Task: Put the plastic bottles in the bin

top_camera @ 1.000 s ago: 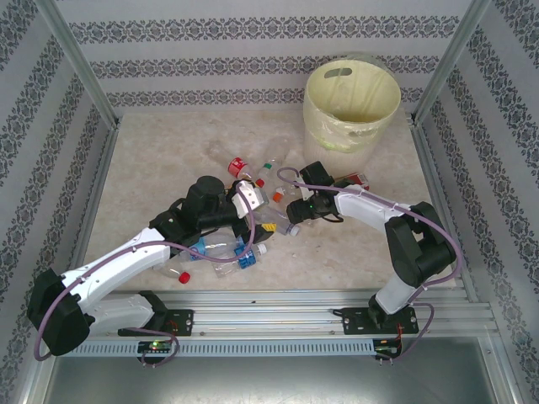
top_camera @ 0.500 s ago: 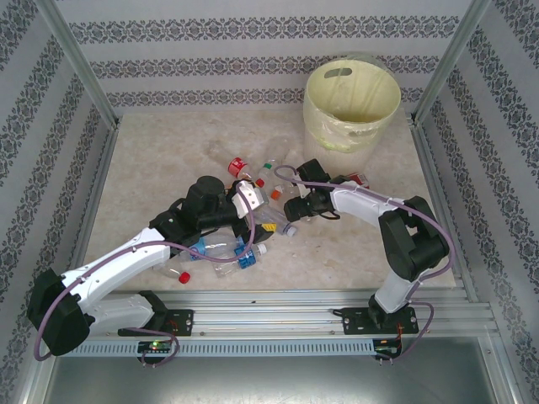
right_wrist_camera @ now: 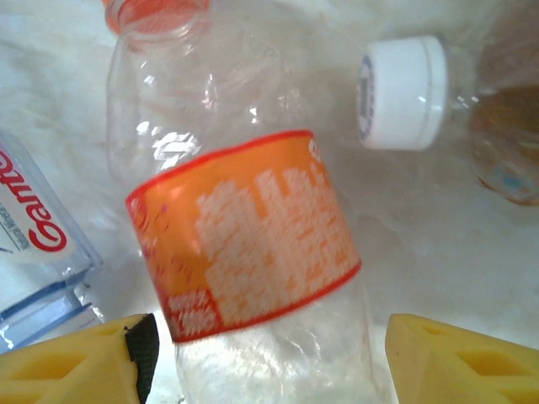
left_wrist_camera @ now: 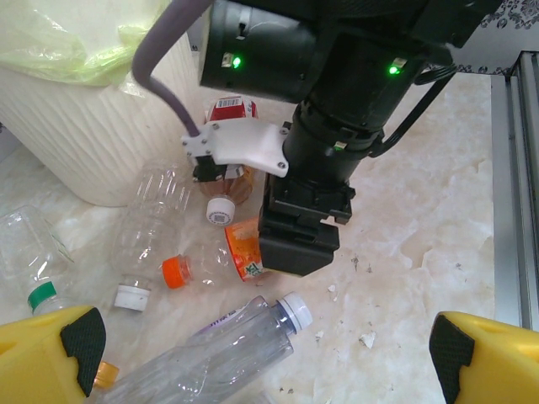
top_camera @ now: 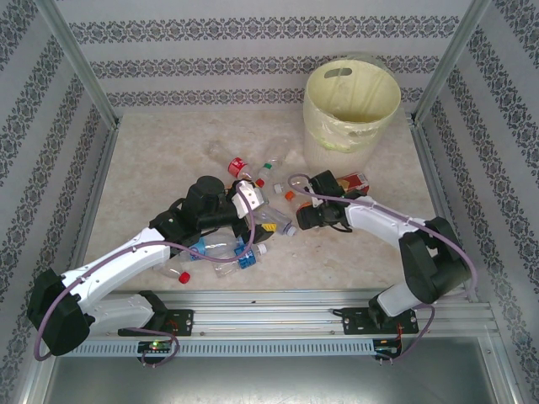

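Left gripper gapes wide over the scattered bottles. At its three o'clock the right gripper sits parted astride an orange-labelled bottle, a sliver of gap beside one finger. The bin stands at one o'clock from the pile.

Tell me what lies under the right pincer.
An orange-labelled bottle lies on the table between the right pincer's fingers. In the left wrist view, the pincer covers its base.
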Robot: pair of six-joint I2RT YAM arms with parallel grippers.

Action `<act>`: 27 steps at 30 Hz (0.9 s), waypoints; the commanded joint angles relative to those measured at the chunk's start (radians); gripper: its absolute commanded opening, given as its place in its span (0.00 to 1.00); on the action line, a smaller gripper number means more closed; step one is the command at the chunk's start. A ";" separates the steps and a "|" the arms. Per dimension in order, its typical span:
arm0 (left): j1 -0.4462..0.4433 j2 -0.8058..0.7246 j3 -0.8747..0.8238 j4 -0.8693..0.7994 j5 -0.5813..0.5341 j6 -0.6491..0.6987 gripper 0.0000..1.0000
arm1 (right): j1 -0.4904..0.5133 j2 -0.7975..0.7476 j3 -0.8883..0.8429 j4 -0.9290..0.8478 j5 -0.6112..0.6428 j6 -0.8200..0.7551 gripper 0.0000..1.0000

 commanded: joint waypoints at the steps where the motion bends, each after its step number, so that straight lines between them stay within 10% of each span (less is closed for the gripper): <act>1: -0.012 -0.009 0.028 -0.004 0.017 0.008 1.00 | -0.009 -0.047 -0.028 0.002 0.000 0.037 0.74; 27: -0.014 -0.003 0.030 -0.009 0.021 0.006 1.00 | -0.007 0.224 0.233 -0.150 -0.031 -0.095 0.79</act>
